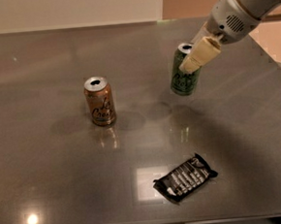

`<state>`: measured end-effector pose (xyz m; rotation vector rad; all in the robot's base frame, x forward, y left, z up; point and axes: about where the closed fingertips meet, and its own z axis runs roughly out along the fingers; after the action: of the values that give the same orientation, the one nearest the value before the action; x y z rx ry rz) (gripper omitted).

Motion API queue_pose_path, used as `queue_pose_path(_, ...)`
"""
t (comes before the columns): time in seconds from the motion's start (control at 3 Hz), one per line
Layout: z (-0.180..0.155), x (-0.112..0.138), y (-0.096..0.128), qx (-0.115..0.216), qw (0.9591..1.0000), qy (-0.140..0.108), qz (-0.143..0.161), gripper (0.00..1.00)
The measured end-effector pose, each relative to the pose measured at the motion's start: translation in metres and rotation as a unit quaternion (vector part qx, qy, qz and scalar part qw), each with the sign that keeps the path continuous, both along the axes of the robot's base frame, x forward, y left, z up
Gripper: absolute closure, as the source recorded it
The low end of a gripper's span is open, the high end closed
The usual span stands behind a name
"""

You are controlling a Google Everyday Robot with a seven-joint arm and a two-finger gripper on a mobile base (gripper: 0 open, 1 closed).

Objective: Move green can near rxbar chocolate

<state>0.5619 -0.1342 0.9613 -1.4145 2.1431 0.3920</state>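
The green can is at the back right of the grey table, tilted slightly, and seems to hang a little above the surface. My gripper comes in from the upper right and is shut on the can's upper part. One cream finger lies across the can's front; the other finger is hidden behind the can. The rxbar chocolate, a flat black wrapper with white lettering, lies near the table's front edge, well below the can.
An orange can stands upright left of centre. The table's right edge runs diagonally past my arm. A pale wall is behind the table.
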Motion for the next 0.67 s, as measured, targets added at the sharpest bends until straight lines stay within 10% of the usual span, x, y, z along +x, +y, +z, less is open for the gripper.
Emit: queue_pose_path(0.67, -0.006, -0.075, -0.002, -0.017, 0.9994, 0.024, 0.019, 1.0)
